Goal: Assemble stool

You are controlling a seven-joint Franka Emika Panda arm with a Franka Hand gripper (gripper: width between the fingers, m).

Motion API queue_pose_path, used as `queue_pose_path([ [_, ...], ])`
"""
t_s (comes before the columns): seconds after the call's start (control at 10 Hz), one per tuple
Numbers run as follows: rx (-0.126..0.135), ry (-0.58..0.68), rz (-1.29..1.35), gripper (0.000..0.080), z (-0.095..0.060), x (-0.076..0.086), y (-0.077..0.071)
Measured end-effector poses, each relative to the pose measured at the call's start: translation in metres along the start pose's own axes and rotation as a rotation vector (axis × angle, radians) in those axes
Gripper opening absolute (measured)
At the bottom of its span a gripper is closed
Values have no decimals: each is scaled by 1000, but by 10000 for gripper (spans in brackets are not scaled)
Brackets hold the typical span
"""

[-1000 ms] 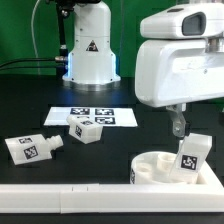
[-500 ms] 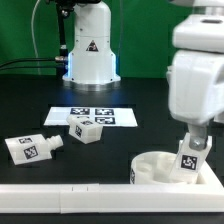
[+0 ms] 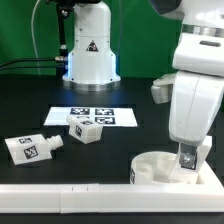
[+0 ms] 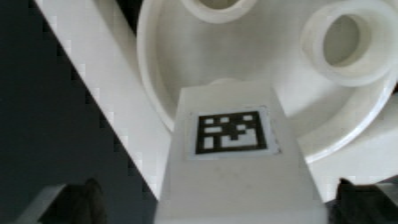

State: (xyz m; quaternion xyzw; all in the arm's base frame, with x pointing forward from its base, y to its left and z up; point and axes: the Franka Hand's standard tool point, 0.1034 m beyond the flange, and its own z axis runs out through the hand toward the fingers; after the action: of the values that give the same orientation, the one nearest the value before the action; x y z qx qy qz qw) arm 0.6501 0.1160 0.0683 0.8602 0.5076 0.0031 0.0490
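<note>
The white round stool seat (image 3: pixel 150 168) lies at the front of the exterior view's right, against the border rail. One white tagged leg (image 3: pixel 187 157) stands upright in it. My gripper (image 3: pixel 188 162) has come down over this leg and is open, one finger on each side. In the wrist view the leg (image 4: pixel 231 130) fills the middle, with the seat (image 4: pixel 338 60) and its sockets behind it. The dark fingertips (image 4: pixel 80 203) stand apart from the leg's sides. Two more tagged legs (image 3: pixel 30 147) (image 3: pixel 85 128) lie loose on the black table at the exterior view's left.
The marker board (image 3: pixel 95 115) lies flat behind the loose legs. The long white border rail (image 3: pixel 60 197) runs along the front edge. The arm's white base (image 3: pixel 88 50) stands at the back.
My gripper has moved down, from above the seat to around the upright leg. The legs and seat have not moved.
</note>
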Motion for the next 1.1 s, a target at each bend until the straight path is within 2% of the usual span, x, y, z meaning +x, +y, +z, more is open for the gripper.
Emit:
queue_pose_path([
  [0.2, 0, -1, 15, 381, 0, -1, 1],
  [0.3, 2, -2, 135, 335, 1, -1, 0],
  [0.6, 21, 1, 521, 335, 1, -10, 9],
  [0.8, 28, 10, 661, 335, 1, -16, 14],
  [1.0, 30, 6, 816, 335, 2, -15, 13],
  [1.1, 42, 12, 957, 335, 2, -14, 13],
])
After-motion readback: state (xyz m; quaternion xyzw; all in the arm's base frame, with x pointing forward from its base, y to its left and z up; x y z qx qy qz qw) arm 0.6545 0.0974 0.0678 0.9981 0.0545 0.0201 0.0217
